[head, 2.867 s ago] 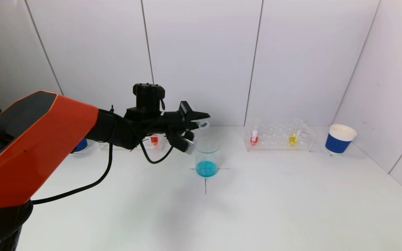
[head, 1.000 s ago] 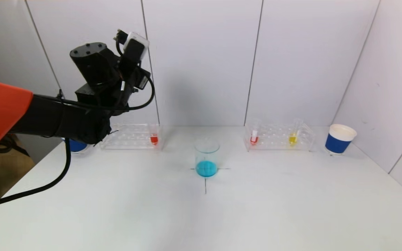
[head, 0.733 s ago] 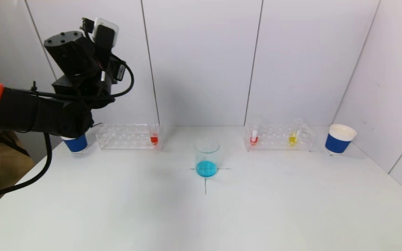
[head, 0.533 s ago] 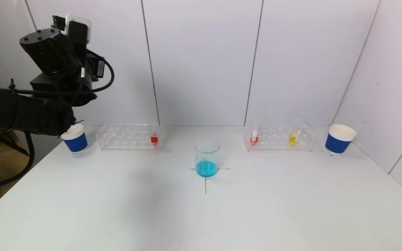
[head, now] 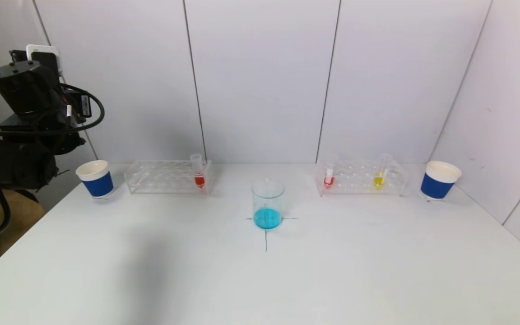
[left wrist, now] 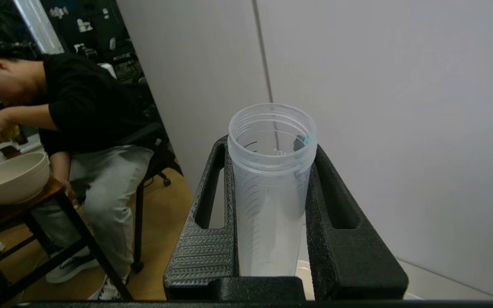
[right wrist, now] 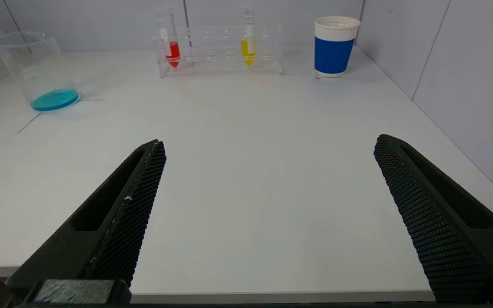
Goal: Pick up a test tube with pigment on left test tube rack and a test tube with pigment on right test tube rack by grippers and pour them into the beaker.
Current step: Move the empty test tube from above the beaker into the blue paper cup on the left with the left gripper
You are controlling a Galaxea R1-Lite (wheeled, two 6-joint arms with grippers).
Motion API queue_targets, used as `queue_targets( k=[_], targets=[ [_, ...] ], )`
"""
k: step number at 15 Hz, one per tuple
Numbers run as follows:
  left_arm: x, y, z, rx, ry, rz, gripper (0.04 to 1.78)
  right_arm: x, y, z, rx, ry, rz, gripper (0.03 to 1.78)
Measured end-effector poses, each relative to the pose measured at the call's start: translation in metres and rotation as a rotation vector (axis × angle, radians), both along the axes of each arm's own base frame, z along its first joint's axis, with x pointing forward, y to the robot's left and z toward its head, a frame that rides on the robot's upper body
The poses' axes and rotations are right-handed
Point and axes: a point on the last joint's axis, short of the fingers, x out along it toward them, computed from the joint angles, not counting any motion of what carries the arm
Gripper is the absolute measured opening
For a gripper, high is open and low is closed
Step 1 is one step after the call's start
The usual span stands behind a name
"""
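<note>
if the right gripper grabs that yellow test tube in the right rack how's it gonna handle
The yellow test tube is probably light: only its tip holds pigment. It looks smooth, clear and round, so it may slip in the open right gripper and would likely roll if laid down. It stands upright in the right rack, so a straight lift should free it; tilting could spill pigment from its apparently uncapped top.

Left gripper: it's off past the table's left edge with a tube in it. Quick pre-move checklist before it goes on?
1. Left gripper clamped on tube: ok.
2. Held tube emptied: ok, only a blue trace at the rim.
3. Held tube over the left blue cup: cannot tell, the arm hides it.
4. Beaker upright on its cross mark, blue liquid inside: ok.
5. Right rack has red and yellow tubes standing: ok.
6. Right gripper open, clear of the table items: ok.
</note>
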Motion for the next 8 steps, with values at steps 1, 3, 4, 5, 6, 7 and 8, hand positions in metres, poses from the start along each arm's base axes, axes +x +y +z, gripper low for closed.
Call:
queue_targets(
  k=[1, 3, 4, 5, 6, 7, 8],
  targets=[
    [0.002, 0.007, -0.005, -0.019, 0.001, 0.014, 0.46, 0.000, 0.000, 0.000, 0.000, 0.000, 0.000, 1.77],
    [0.005, 0.019, -0.017, -0.051, 0.018, 0.036, 0.46, 0.000, 0.000, 0.000, 0.000, 0.000, 0.000, 1.77],
    [0.006, 0.024, -0.022, -0.057, 0.027, 0.046, 0.46, 0.000, 0.000, 0.000, 0.000, 0.000, 0.000, 1.77],
    [0.009, 0.027, -0.028, -0.063, 0.037, 0.054, 0.46, 0.000, 0.000, 0.000, 0.000, 0.000, 0.000, 1.77],
    [0.011, 0.029, -0.033, -0.070, 0.046, 0.057, 0.46, 0.000, 0.000, 0.000, 0.000, 0.000, 0.000, 1.77],
    [0.013, 0.031, -0.038, -0.083, 0.049, 0.056, 0.46, 0.000, 0.000, 0.000, 0.000, 0.000, 0.000, 1.77],
    [0.015, 0.032, -0.043, -0.094, 0.054, 0.056, 0.46, 0.000, 0.000, 0.000, 0.000, 0.000, 0.000, 1.77]
  ],
)
